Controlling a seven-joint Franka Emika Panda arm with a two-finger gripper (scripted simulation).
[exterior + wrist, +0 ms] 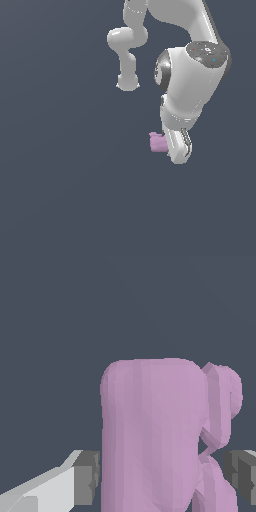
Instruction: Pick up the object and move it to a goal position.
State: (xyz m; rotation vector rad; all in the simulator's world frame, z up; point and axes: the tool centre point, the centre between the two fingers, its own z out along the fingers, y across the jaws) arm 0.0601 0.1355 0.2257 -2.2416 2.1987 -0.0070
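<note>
Hanging down from the upper edge of the exterior view, the white arm [192, 75] is reaching toward the middle of the scene, its wrist housing bulging at about one o'clock from centre. The gripper [176, 146] is pointing left just right of centre, and the object [158, 142], a small pink-lilac lump, is sitting against the gripper's nine o'clock side, partly tucked behind the white casing. Around them there is only a flat, dark slate-blue surface [60, 190]; I am not making out whether the lump is resting on it or hanging clear of it, since no shadow or edge is showing.

From the wrist view, the object [152, 436] is filling the lower middle: a tall, rounded block with a knobbly, notched part bulging out on one flank. Two grey fingers are flanking it, one [85, 476] on a white mount at the block's eight o'clock, the other [242, 473] at its four o'clock. The first is sitting right at the block's edge, seemingly touching. The second is standing slightly off the knobbly flank, with a thin strip of dark background showing between them. So the fingers are spread around the lump, bracketing it closely, not pressed together.
</note>
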